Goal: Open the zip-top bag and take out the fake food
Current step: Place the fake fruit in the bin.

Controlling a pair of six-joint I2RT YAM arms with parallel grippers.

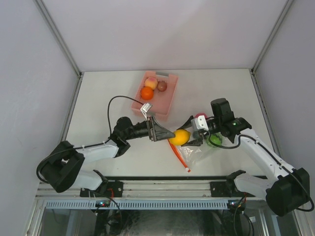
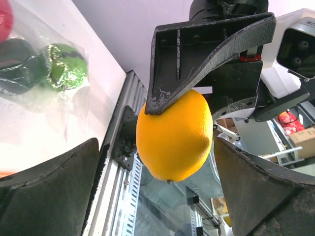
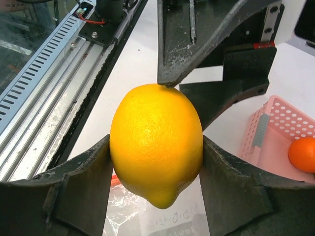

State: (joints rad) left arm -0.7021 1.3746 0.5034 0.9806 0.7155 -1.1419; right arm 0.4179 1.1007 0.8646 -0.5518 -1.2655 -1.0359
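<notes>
Right gripper point(image 3: 156, 162): pinching lemon point(image 3: 156, 142) on both flanks, over middle of table. Left gripper point(image 2: 155, 147): spread, straddling lemon, not touching. Zip-top bag point(image 1: 196, 153), 5 o'clock: green piece point(image 1: 215, 140) inside. Pink basket point(image 1: 170, 104), 12 o'clock. Risk: early release drops glossy lemon.

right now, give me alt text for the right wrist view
The right gripper clamps a yellow lemon mid-frame. The left gripper stands open close behind it; a pink basket holding an orange sits at right.

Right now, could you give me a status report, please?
Left gripper open, flanking lemon. Right gripper gripping lemon. Zip-top bag holds green fake fruit. Nothing else obstructing.
</notes>
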